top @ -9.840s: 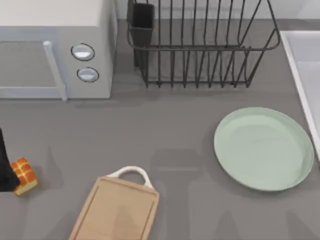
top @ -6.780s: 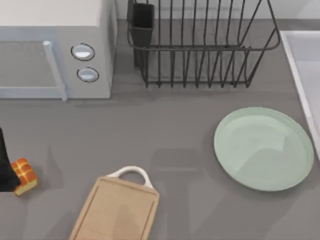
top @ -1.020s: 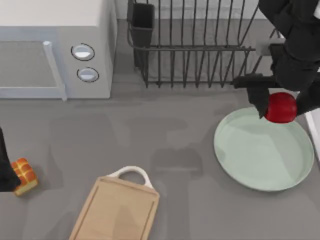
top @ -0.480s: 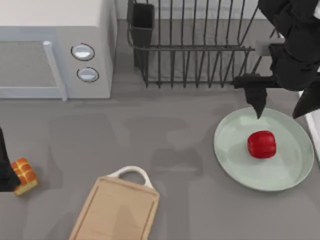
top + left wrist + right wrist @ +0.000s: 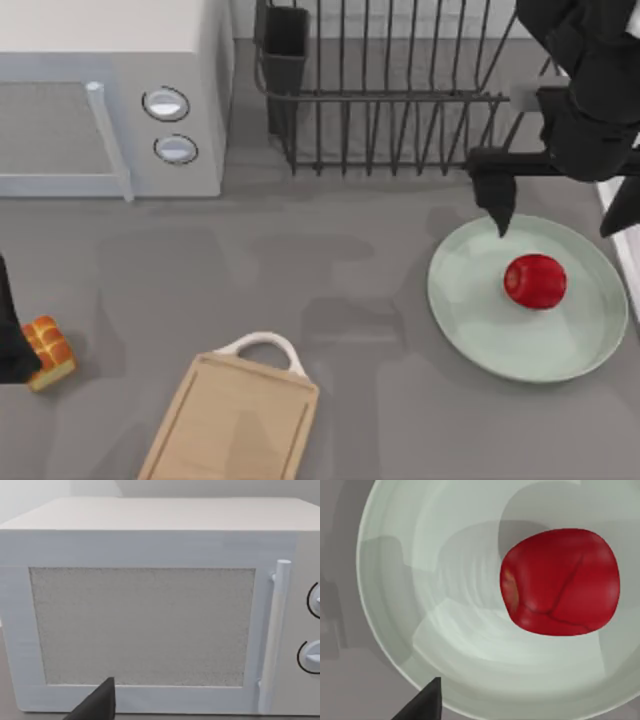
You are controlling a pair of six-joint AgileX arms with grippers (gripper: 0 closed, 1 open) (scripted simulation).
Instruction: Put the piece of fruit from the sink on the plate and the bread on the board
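- Right end effector (image 5: 555, 210) hovering above the far rim of the plate (image 5: 470, 320), fingers spread apart and holding nothing.
- Released within the last second: a second ago clamped on the piece of fruit (image 5: 535, 281) above the plate's far edge, now empty, with the fruit lying on the plate.
- Since half a second ago, fruit rolled a little toward the top view's right and has not yet settled, near the plate's centre, well inside the rim.
- First half of the task judged done; bread and board still to handle.
- Fruit in the right wrist view (image 5: 560, 581): glossy red, rounded but slightly blocky, faint creases across the skin, far smaller than the pale mint plate (image 5: 395, 580) under it.
- Left end effector (image 5: 8, 335) at the desk's left edge, touching or just beside the bread (image 5: 48, 352); cannot tell how its fingers stand.
- Bread: small golden-orange block with pale sides, on the desk (image 5: 330, 270), apart from the bare light-wood board (image 5: 235, 425).
- Sink rim (image 5: 612, 215) just right of the plate.
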